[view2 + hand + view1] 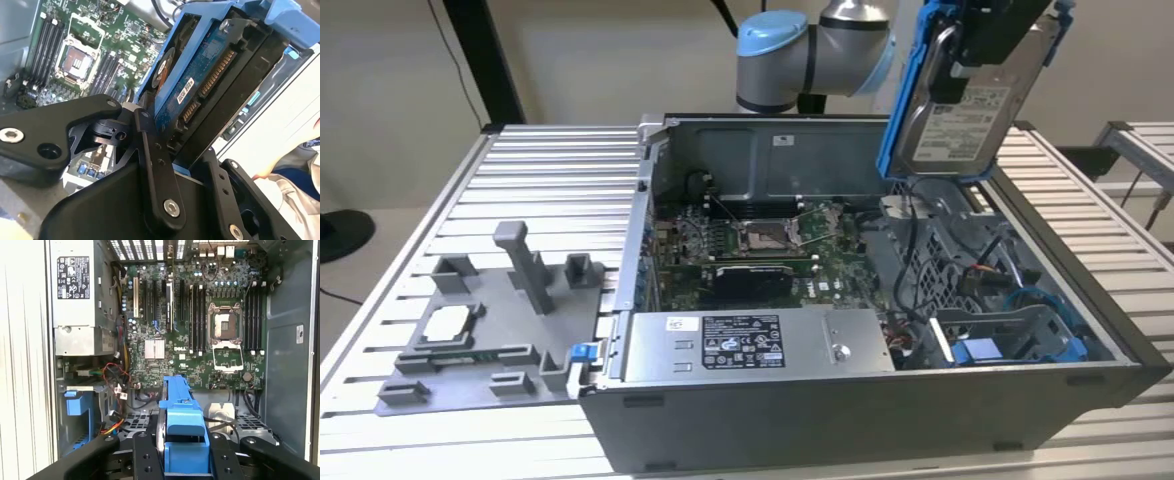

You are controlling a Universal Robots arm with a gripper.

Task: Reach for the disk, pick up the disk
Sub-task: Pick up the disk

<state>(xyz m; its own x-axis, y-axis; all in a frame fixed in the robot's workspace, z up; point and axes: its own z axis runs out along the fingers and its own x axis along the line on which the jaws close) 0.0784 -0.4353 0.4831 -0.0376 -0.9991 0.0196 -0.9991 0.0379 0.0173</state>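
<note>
In the exterior view the disk (958, 115), a silver drive with a white label and a blue bracket along its edges, hangs upright above the back right corner of the open computer case (854, 410). My gripper (998, 40) is shut on its upper part. In the second wrist view the black fingers (156, 165) clamp the disk (200, 85), whose blue circuit-board side and connector face the camera. The first wrist view has the disk's blue bracket (182, 422) edge-on between the fingers (145, 457), high over the motherboard (200, 325).
The case lies open on a slatted metal table (520, 160). Inside are the power supply (747, 345), cables and a blue drive bay (1001, 345). A grey plastic holder (494, 320) with upright posts stands on the exterior view's left. A person's sleeve (300, 175) is nearby.
</note>
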